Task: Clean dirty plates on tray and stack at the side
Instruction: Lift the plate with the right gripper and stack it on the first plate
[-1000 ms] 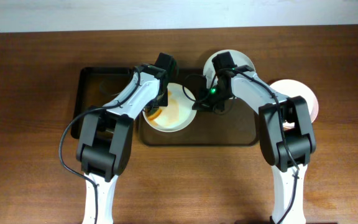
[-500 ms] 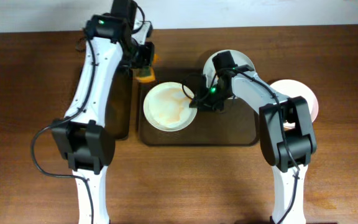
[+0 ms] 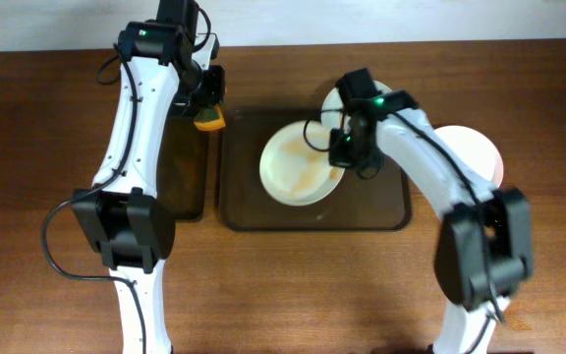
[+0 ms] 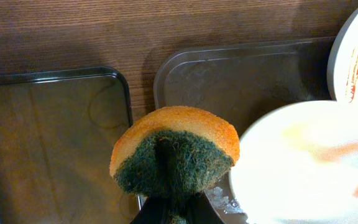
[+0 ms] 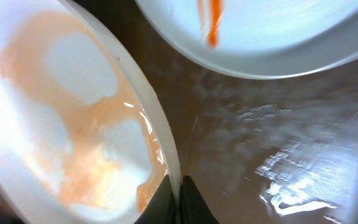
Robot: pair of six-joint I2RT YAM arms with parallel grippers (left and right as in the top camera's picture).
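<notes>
My right gripper is shut on the rim of a white plate smeared with pale orange sauce. It holds the plate tilted over the dark brown tray. A second plate with a red-orange streak lies at the tray's back, partly under that arm. A third plate lies on the table right of the tray. My left gripper is shut on an orange and green sponge above the gap between the two trays.
A narrower black tray lies left of the brown tray. Wet streaks and foam show on the brown tray's floor. The held plate and the streaked plate show in the left wrist view.
My left gripper took the sponge off the plate and moved back left to the gap between the trays. My right gripper shifted the held plate to the right.
</notes>
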